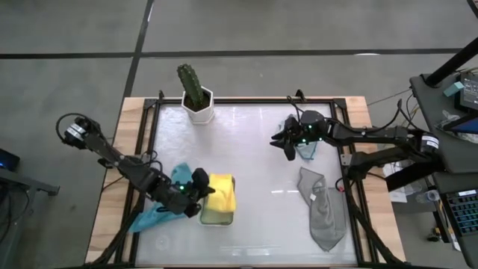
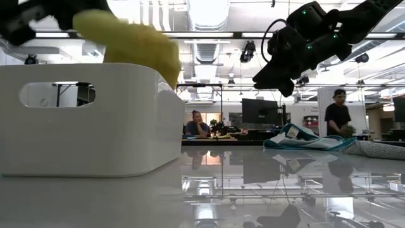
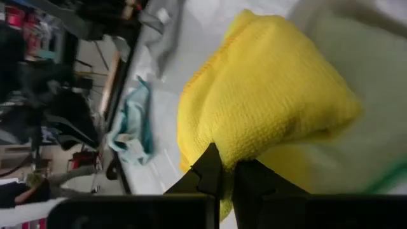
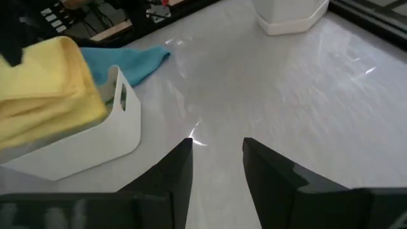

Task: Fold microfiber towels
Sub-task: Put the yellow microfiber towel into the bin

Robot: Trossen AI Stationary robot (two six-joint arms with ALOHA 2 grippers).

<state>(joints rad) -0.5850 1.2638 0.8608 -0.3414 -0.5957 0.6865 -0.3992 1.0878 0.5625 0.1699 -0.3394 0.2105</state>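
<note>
Tray (image 1: 217, 219) serves as the landmark here: a white handled bin near the front of the tabletop (image 1: 254, 157), and the left pincer (image 1: 196, 196) sits at its left edge, fingers pinched together on the folded yellow towel (image 1: 222, 193). The towel rides at the tray's rim, partly over the opening, which looks like a folded cloth being lowered in for stacking; a pale green towel (image 3: 356, 76) already seems to lie inside beneath it. In the left wrist view the yellow bundle bulges just beyond the closed fingertips, so the grip is on its near edge.

Left of the tray, under the left arm, a light blue towel (image 1: 153, 215) lies crumpled and waits its turn. Well to the right of the tray a grey towel (image 1: 321, 209) lies rumpled and unfolded. Farther back on that side, the right pincer (image 1: 290, 143) hovers above the tabletop with its fingers apart and empty, the teal towel (image 1: 305, 150) lying just beside and beneath it, probably the next pick. A potted cactus (image 1: 196, 93) stands well behind the tray.
</note>
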